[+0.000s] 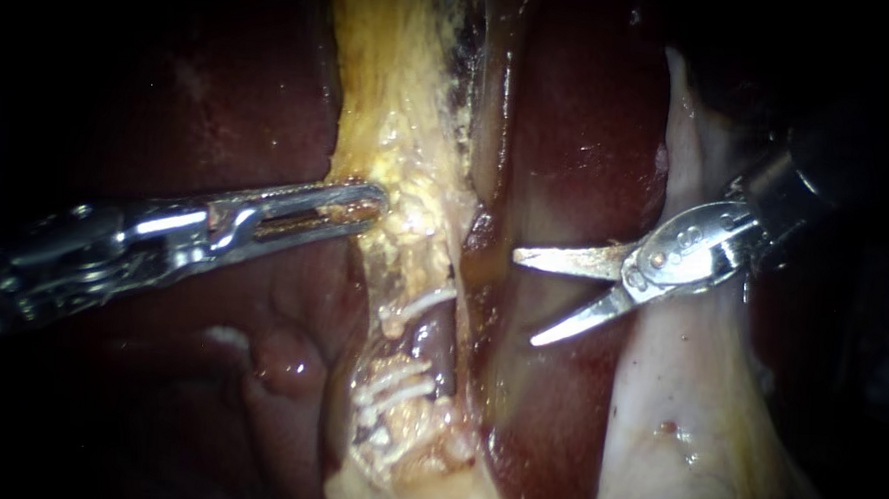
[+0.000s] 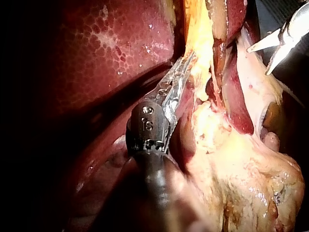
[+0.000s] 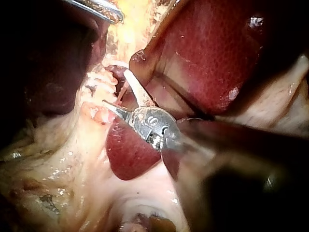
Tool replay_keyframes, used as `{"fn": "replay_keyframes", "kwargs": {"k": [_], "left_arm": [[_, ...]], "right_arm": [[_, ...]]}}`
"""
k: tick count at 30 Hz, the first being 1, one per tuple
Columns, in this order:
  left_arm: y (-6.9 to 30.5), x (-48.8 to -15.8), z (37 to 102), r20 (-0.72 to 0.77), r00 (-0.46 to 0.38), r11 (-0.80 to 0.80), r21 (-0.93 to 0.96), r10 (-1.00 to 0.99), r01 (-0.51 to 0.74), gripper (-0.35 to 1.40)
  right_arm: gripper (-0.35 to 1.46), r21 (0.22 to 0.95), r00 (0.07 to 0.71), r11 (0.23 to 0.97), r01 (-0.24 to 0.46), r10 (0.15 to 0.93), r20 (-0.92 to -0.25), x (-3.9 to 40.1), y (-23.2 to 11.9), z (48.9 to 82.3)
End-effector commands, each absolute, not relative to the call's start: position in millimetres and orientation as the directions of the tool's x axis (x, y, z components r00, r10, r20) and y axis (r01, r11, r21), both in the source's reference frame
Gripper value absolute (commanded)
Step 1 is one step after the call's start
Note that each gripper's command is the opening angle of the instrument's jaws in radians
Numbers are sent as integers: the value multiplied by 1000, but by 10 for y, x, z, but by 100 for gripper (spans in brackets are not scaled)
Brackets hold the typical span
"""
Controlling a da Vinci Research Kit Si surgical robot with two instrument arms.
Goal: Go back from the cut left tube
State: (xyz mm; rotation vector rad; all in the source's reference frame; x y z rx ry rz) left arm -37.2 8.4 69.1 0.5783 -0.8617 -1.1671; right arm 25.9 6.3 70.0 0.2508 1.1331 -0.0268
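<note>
A tube point(image 1: 438, 347) runs down the middle of the endoscope view, with a white clip point(image 1: 417, 303) across its upper part and several white clips point(image 1: 394, 382) lower down. My right instrument point(image 1: 525, 297) has two blades standing open, just right of the tube, over dark red liver, and touching nothing. The same open blades point(image 3: 115, 86) show in the right wrist view, close to the clipped tissue. My left instrument point(image 1: 376, 205) comes in from the left, its jaws shut on the edge of the yellow fatty tissue point(image 1: 408, 178) above the clips; it point(image 2: 186, 63) holds that strip taut.
Dark red liver point(image 1: 570, 135) lies behind and to both sides. A pale whitish sheet of tissue point(image 1: 679, 390) lies under the right instrument's shaft. Dark red liver and smooth reddish tissue fill the ground beside my left instrument's shaft.
</note>
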Motion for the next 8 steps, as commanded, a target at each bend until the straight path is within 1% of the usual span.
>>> {"fn": "replay_keyframes", "kwargs": {"k": [1,8], "left_arm": [[84,-371,690,279,146,312,779,-949,543,-35],[84,-371,690,279,146,312,779,-949,543,-35]], "right_arm": [[143,185,427,972,147,106,-898,259,63,700],[143,185,427,972,147,106,-898,259,63,700]]}}
